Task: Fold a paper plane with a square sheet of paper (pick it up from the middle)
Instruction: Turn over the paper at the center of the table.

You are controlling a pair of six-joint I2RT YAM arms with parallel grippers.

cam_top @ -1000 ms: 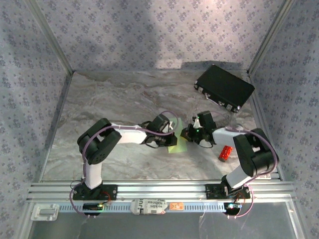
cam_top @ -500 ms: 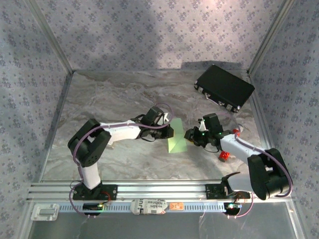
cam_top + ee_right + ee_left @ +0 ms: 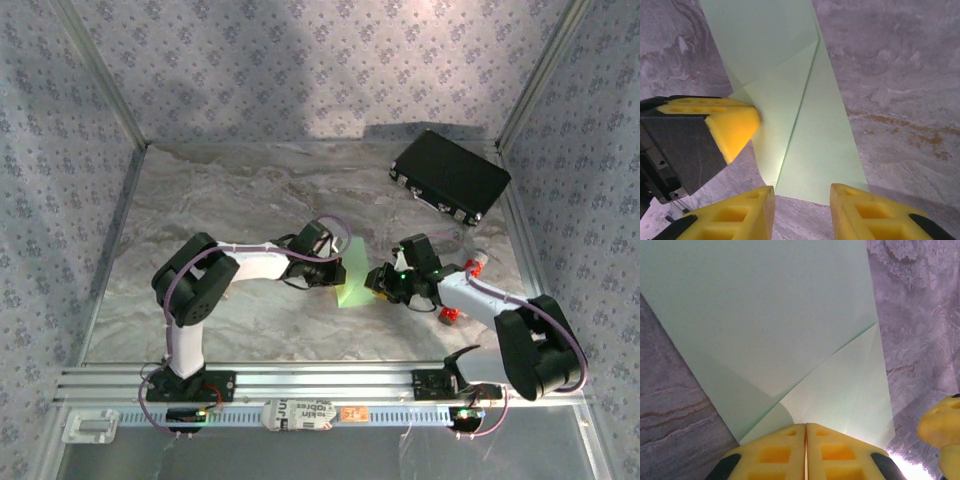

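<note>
The square sheet of paper [image 3: 780,330], already creased, stands at the middle of the table [image 3: 200,200]. The left gripper [image 3: 805,429] pinches its edge, jaws closed. The right gripper [image 3: 802,200] has just half opened and released it, probably to regrip.

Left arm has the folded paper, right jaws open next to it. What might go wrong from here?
1. The left gripper pinches the paper at one edge alone. The thin sheet may sag or swivel and spoil the fold's alignment.
2. The right gripper stands open at the paper's near edge, close to the left fingers. Moving in to grip may bump them or crumple the paper.
</note>
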